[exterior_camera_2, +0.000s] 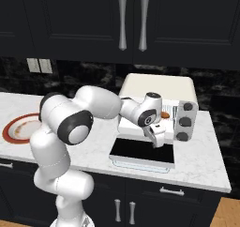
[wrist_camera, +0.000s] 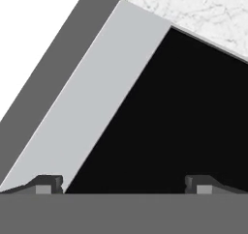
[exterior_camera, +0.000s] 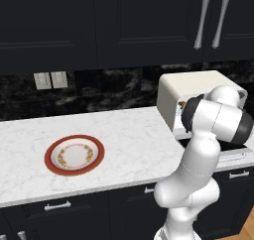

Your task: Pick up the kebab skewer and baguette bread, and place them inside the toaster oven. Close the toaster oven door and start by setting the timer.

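The cream-white toaster oven (exterior_camera: 198, 85) (exterior_camera_2: 154, 86) stands on the counter's right part. Its door (exterior_camera_2: 140, 152) (wrist_camera: 184, 122) lies folded down flat, dark glass up. My gripper (exterior_camera_2: 158, 140) (wrist_camera: 125, 182) hangs just above that glass in front of the oven mouth. It is open, its tips wide apart with nothing between them. An orange-brown end of the baguette bread (exterior_camera_2: 165, 114) shows inside the oven on the rack. The kebab skewer is hidden behind my arm and hand. The round knobs (exterior_camera_2: 185, 122) sit on the oven's right panel.
A red-rimmed plate (exterior_camera: 74, 154) (exterior_camera_2: 18, 127) lies bare on the white marble counter (exterior_camera: 129, 135) (wrist_camera: 203, 10) to the left. Dark upper cabinets with silver handles (exterior_camera_2: 132, 19) hang above the oven. The open door overhangs the counter's front edge.
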Motion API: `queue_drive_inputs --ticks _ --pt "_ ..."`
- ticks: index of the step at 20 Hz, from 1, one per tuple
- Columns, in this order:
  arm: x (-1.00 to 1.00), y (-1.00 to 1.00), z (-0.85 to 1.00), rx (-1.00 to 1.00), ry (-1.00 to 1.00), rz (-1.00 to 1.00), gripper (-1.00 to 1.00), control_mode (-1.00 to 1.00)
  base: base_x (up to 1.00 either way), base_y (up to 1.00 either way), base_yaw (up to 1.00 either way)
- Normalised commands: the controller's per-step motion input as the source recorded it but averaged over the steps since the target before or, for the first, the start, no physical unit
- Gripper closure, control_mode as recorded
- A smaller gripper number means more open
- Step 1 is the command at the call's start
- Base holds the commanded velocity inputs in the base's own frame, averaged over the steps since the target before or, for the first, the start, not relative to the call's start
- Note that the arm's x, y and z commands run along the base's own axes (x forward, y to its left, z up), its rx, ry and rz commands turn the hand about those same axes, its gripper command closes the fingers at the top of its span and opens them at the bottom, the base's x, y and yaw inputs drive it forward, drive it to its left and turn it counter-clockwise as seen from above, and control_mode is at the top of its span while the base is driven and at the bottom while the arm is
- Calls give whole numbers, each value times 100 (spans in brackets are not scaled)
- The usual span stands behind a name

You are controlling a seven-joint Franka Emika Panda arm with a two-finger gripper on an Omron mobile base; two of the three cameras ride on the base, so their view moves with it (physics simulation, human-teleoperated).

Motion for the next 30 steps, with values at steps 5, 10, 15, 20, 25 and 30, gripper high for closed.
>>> queue_drive_inputs --ticks 5,10,15,20,25,30 --pt "-64 0 5 0 -4 1 -100 -100 0 0 0" --pt "-98 1 25 -1 -4 23 -100 -100 0 0 0" --pt "-100 22 5 -6 -2 46 -100 -100 0 0 0" --pt "-83 42 -3 -3 6 52 -100 -100 0 0 0" --pt "-13 7 0 -5 12 46 -100 -100 0 0 0" --pt "-11 0 -23 0 11 34 -100 -100 0 0 0"
